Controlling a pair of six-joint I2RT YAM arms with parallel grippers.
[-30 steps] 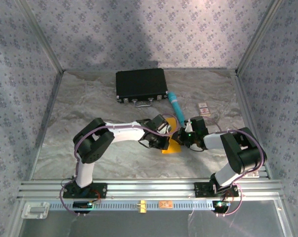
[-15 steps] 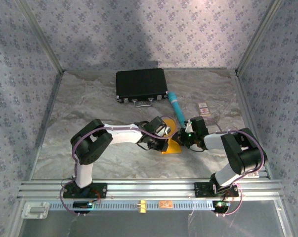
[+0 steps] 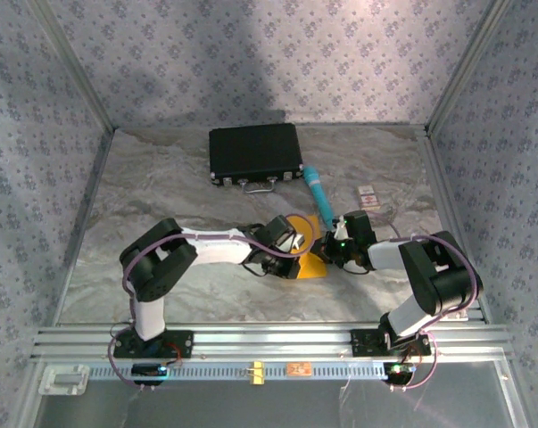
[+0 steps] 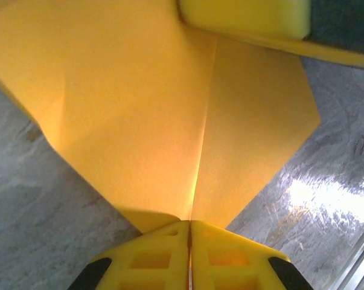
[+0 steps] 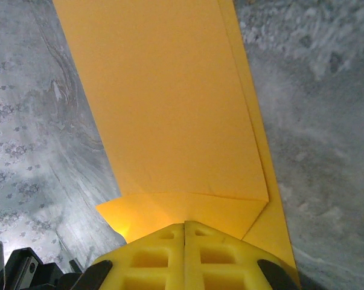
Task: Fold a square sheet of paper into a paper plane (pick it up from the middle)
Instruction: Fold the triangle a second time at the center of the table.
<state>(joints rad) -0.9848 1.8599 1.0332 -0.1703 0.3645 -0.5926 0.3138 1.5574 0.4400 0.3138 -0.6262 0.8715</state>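
- The orange-yellow sheet of paper (image 3: pixel 311 265) is near the middle of the table (image 3: pixel 161 196), a bit toward the near edge.
- It sits between the two arms, which meet there tip to tip.
- The left gripper (image 4: pixel 189 225) has its two yellow fingers pressed together. They pinch the edge of the paper right where a crease runs up it.
- From the left wrist, the paper spreads out like a fan on both sides of that crease. One side ends in a pointed corner on the right.
- The right gripper (image 5: pixel 185 228) also has its fingers pressed together. It pinches the paper at a folded edge.
- From the right wrist, the paper is a long, folded strip with layers on top of each other. It stretches away from the fingers, and the grey table is below it.
- I cannot tell if any part of the paper touches the table.
- A black case (image 3: pixel 255 152) lies at the far side of the table.
- A teal tube (image 3: pixel 318 189) lies just beside the case, between it and the grippers.
- A small card (image 3: pixel 368 194) lies near the tube, to its right.
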